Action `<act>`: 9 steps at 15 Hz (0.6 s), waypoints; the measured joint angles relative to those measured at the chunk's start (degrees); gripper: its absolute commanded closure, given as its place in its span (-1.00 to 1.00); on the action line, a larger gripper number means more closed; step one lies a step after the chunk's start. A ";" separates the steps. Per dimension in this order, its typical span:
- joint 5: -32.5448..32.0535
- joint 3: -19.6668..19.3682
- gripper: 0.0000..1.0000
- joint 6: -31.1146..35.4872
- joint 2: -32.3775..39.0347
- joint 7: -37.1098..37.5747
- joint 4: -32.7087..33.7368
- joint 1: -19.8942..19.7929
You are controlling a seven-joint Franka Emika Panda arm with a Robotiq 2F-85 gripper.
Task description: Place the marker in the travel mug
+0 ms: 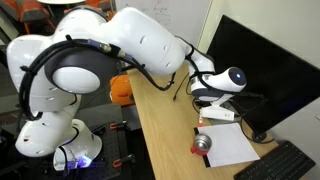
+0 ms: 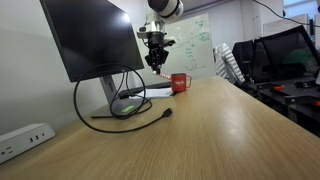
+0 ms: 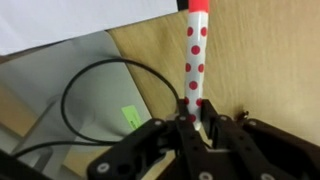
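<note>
Left of the travel mug (image 2: 180, 83) in an exterior view, the monitor (image 2: 100, 40) stands on its grey base with a black cable (image 2: 110, 125) looped over the wooden desk (image 2: 220, 130). The gripper (image 2: 155, 66) hangs above that base, higher than the mug and a little to its left.

In the wrist view the gripper (image 3: 196, 122) is clenched on the marker (image 3: 197, 50), a white barrel with red dots and a red end. It holds the marker near one end, so most of the barrel sticks out past the fingers.

The mug sits on the desk, touching or just beside the sheet of white paper (image 1: 228, 148), with its shiny top facing up (image 1: 203, 143).

The step in hand looks like the carry to the mug. To do it well:
- Keep the grip firm and turn the marker's long axis close to vertical.
- Travel across until the free end is centred over the mug's top.
- Stay high enough to clear the rim.
- Lower until the tip is inside before letting go; a release from high up could bounce the marker off the rim.

I cannot tell from these views whether the silver top is an open mouth or a lid.

No writing can be read. The green sticker (image 3: 130, 117) on the monitor base, the pale mark on the mug's side and the scrawl on the whiteboard (image 2: 200, 40) to the mug's right are all too small or blurred.
</note>
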 measured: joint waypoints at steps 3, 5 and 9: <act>11.47 -0.17 0.90 -4.39 -0.25 -13.90 0.00 -2.79; 17.42 -1.10 0.90 -9.93 -0.25 -21.25 0.39 -4.46; 23.08 -5.05 0.90 -18.73 -0.25 -29.67 1.45 -4.94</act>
